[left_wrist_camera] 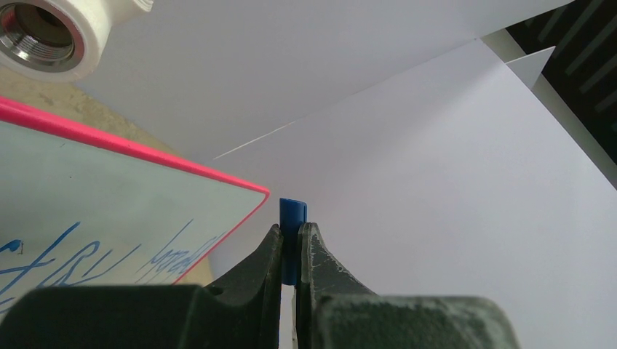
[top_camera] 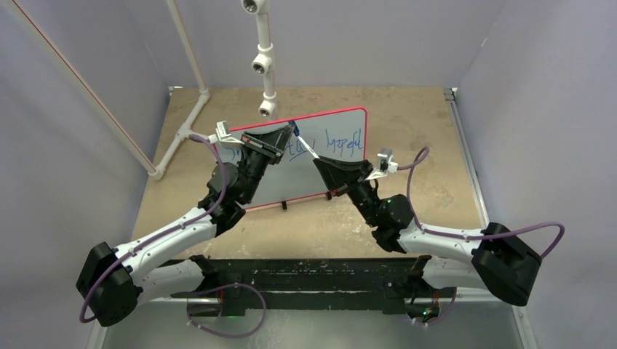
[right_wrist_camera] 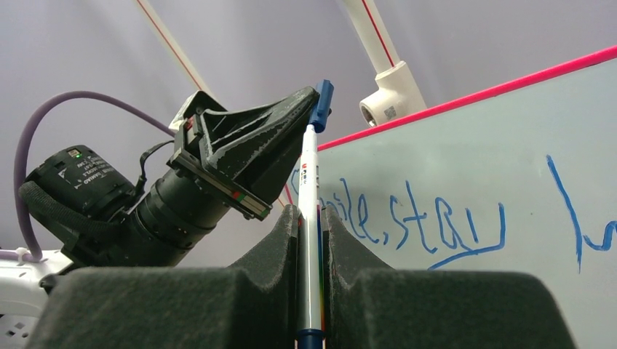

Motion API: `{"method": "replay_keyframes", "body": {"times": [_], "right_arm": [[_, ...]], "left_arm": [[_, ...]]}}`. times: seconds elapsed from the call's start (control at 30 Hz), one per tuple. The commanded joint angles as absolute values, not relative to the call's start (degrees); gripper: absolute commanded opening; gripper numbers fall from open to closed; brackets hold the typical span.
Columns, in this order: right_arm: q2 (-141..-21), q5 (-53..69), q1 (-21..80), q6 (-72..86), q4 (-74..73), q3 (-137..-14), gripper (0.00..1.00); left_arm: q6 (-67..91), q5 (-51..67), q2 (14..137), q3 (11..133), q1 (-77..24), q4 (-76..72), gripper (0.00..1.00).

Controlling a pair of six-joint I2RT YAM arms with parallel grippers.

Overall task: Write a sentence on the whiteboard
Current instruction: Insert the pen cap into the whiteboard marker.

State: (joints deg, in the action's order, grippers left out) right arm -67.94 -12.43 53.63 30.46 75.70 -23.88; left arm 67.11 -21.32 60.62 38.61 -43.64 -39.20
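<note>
The whiteboard (top_camera: 327,156) stands upright on small black feet mid-table, red-framed, and also shows in both wrist views (left_wrist_camera: 109,196) (right_wrist_camera: 509,138). The sentence (right_wrist_camera: 436,218) runs across it in blue handwriting, with "stay" underlined; parts of it are hidden behind the arms in the top view (top_camera: 342,142). My right gripper (right_wrist_camera: 311,212) is shut on the white barrel of a marker (right_wrist_camera: 310,167) in front of the board. My left gripper (left_wrist_camera: 292,227) is shut on the marker's blue cap (left_wrist_camera: 292,211), which sits at the barrel's far end (right_wrist_camera: 321,102). The two grippers hold the marker between them.
A white pipe frame (top_camera: 265,65) hangs over the board's top edge, and one fitting (left_wrist_camera: 44,36) is close above my left gripper. Another pipe leg (top_camera: 178,138) lies at the table's left. Pale walls enclose the brown tabletop (top_camera: 415,123).
</note>
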Motion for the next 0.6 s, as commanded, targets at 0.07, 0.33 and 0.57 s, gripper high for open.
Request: {"method": "replay_keyframes", "body": {"times": [0.07, 0.33, 0.57], "right_arm": [[-68.5, -12.9, 54.0, 30.3, 76.5, -25.4, 0.00], [-67.8, -13.9, 54.0, 29.8, 76.8, -25.3, 0.00], [-67.4, -14.5, 54.0, 29.5, 77.0, -25.3, 0.00]], "left_arm": [[68.0, -21.4, 60.5, 39.8, -44.0, -42.5, 0.00], [68.2, -21.3, 59.9, 39.3, -44.1, -42.3, 0.00], [68.6, -20.8, 60.4, 39.1, -44.4, -42.4, 0.00]]}}
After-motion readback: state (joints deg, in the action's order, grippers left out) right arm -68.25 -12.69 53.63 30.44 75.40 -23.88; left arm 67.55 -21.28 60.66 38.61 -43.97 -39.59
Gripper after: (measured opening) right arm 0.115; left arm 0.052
